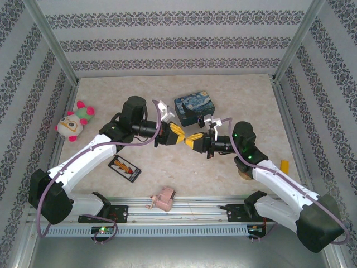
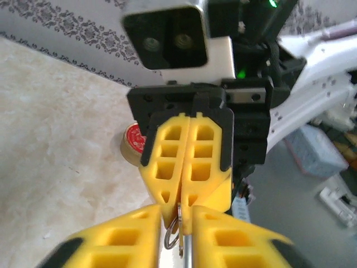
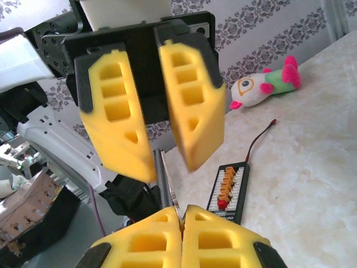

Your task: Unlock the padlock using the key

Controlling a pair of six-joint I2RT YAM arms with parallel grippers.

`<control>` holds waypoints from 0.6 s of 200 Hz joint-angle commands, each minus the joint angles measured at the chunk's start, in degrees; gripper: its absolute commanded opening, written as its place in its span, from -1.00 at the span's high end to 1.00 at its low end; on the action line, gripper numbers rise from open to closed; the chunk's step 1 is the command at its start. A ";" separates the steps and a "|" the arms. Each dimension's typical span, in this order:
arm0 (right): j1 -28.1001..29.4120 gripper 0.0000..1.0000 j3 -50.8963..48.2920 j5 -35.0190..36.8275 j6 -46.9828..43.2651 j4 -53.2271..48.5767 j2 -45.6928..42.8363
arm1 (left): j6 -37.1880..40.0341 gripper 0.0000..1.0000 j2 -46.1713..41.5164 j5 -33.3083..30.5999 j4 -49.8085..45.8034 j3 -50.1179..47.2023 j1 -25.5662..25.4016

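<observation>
While the left gripper's (image 3: 169,166) jaws stand narrowly parted around one end of the key (image 3: 168,187), just in front of the blue tin (image 1: 195,109), the right gripper's (image 2: 181,215) jaws are pinched together on its other end.

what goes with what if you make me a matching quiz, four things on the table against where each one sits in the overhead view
Things:
1. plush toy
2. blue tin
3. pink gadget
4. black board with orange plugs

Places:
a. far side, about the middle
b. between the toy and the gadget
c. left side
d. near edge, about the middle

Pairs: 1-c, 2-a, 3-d, 4-b
</observation>
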 commanded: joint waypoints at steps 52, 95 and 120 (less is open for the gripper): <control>-4.77 1.00 -3.23 10.40 -0.58 -6.88 -6.55 | -10.87 -0.98 -3.89 -9.70 13.25 -4.07 3.37; -12.45 1.00 -5.55 16.01 3.26 -12.53 -10.24 | -13.78 -0.99 -4.09 -26.25 16.33 -7.04 4.10; -18.74 1.00 -7.14 16.82 7.03 -13.34 -10.87 | -16.71 -0.99 0.57 -33.13 17.08 -7.19 3.15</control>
